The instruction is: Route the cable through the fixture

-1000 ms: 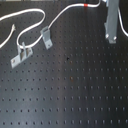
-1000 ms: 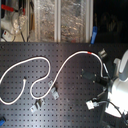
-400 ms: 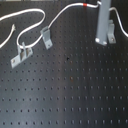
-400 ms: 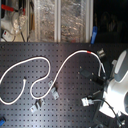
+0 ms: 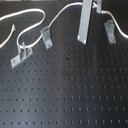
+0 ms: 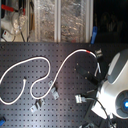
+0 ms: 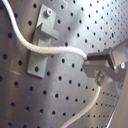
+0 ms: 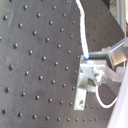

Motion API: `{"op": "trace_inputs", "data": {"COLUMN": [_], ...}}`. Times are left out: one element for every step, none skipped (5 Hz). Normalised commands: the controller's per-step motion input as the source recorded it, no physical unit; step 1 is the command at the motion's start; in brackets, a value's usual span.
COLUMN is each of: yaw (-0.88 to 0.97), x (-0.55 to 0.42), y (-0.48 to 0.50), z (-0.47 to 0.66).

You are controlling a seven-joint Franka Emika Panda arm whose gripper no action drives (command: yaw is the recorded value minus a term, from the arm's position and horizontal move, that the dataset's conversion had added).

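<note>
Cable (image 6: 47,62) snakes across the black pegboard table (image 5: 70,95) in the second exterior view, its red band (image 6: 89,51) near the robot. Only the wrist views show you the jaws (image 7: 102,64) closed narrow on the cable, with the fixture (image 7: 42,42) just beside them. The first exterior view shows the bracket (image 5: 21,56).

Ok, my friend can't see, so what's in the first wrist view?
A thin white cable runs across a black board full of small holes, running down to a gripper beside a flat grey metal bracket. It passes through the grey metal gripper and comes out below.
</note>
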Motion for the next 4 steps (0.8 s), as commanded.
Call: {"op": "trace_inputs", "data": {"yaw": [0.29, 0.05, -0.01, 0.0], "x": [0.024, 0.077, 0.22, 0.266], "y": [0.337, 0.392, 0.438, 0.427], "z": [0.28, 0.34, 0.34, 0.33]}}
